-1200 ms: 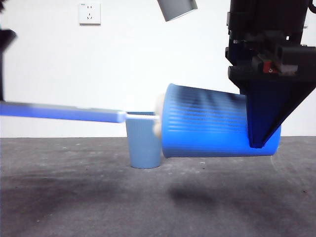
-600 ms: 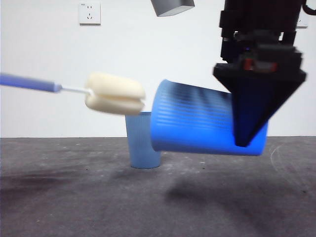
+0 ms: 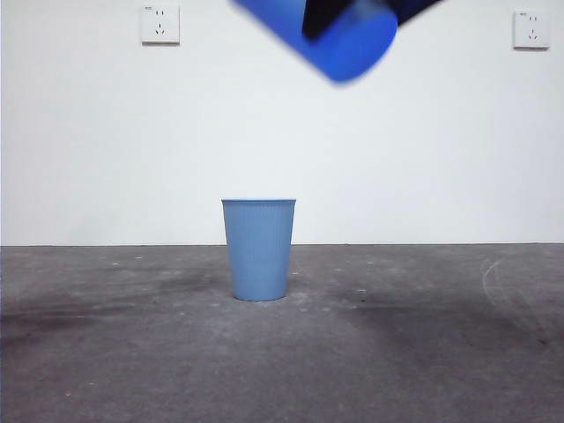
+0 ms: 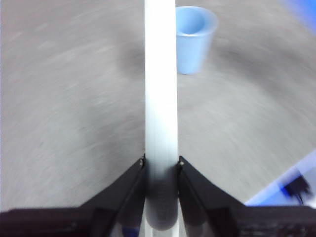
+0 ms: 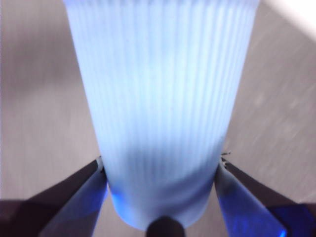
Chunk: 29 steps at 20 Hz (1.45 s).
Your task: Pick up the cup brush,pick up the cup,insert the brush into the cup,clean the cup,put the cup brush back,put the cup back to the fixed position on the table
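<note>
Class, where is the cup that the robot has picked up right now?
The cup is clamped in the right gripper; in the front view it hangs at the top edge, high above the second cup standing on the table.

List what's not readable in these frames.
- Cup brush: sponge head cut off by the left wrist view's edge; absent from front view.
- Held cup: blurred, cropped by the front view's top edge; its rim is cropped in the right wrist view.
- Right gripper: barely visible in front view.
</note>
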{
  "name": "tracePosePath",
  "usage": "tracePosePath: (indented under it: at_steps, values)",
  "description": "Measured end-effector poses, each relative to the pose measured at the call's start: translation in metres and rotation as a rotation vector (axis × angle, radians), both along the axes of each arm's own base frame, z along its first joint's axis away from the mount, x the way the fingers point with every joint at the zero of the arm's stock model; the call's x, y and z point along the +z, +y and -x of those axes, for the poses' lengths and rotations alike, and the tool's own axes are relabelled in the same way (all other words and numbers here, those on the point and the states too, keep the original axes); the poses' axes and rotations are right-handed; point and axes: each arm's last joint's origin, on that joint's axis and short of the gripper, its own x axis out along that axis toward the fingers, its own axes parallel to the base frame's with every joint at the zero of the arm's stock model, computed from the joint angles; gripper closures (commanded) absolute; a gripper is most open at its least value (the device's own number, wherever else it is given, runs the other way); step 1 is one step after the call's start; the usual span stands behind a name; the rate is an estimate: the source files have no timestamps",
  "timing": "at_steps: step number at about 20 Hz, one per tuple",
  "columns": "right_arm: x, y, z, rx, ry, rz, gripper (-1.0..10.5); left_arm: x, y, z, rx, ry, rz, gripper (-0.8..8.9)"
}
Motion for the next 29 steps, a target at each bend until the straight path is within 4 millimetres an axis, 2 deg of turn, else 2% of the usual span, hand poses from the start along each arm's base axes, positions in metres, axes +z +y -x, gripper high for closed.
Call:
tracePosePath:
  at_steps: [3, 7, 10, 12, 16, 22, 29]
  values:
    - [0.017, -0.011, 0.005, -0.062, -0.076, -0.093, 9.6, -0.024, -0.012, -0.019, 0.107, 0.040, 0.070, 8.23]
    - [0.029, -0.026, 0.012, -0.097, -0.122, -0.146, 9.6, -0.080, -0.036, -0.052, 0.149, 0.180, 0.128, 8.22]
    - [0.035, -0.035, 0.017, -0.099, -0.131, -0.168, 9.6, -0.098, -0.049, -0.083, 0.214, 0.222, 0.138, 8.22]
    - [0.033, -0.040, 0.020, -0.106, -0.112, -0.151, 9.6, -0.106, -0.052, -0.105, 0.256, 0.228, 0.165, 8.23]
    - [0.033, -0.051, 0.026, -0.135, -0.099, -0.119, 9.6, -0.137, -0.043, -0.137, 0.337, 0.374, 0.161, 8.22]
    - [0.037, -0.058, 0.030, -0.162, -0.118, -0.153, 9.6, -0.152, -0.044, -0.158, 0.318, 0.344, 0.151, 8.22]
    - [0.037, -0.058, 0.029, -0.162, -0.116, -0.149, 9.6, -0.175, -0.046, -0.170, 0.337, 0.384, 0.088, 8.22]
